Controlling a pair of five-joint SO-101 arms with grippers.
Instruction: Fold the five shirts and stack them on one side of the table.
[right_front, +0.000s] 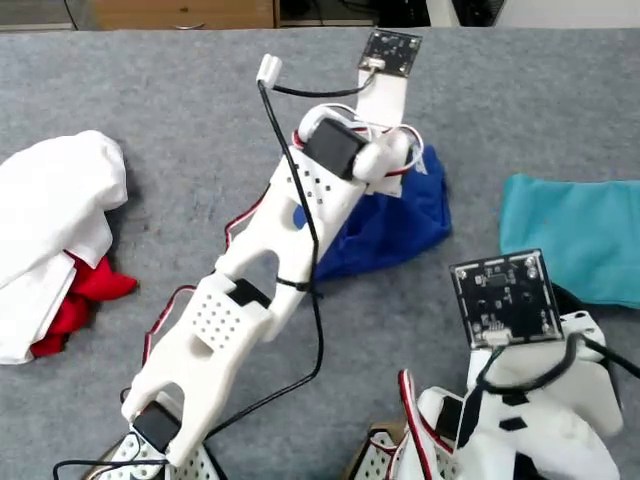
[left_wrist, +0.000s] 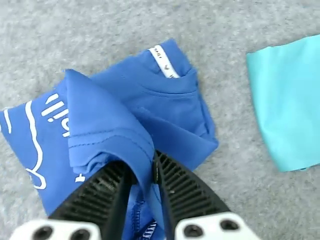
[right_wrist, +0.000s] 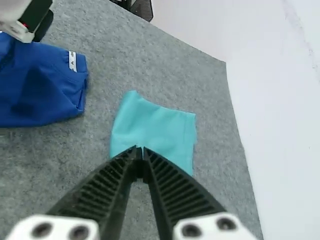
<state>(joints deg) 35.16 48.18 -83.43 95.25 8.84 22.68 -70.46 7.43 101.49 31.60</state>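
While the left pincer is clamped on a raised fold of the blue shirt, which lies rumpled near the middle of the grey surface, the right pincer has its jaws together on nothing, just beside the flat teal shirt at the surface's right edge. At the left edge a white shirt lies heaped over a red shirt.

Nothing can be read. The blue shirt carries a white neck label whose dark marks are too small to make out. A white line print on its front is folded over and not legible as letters.
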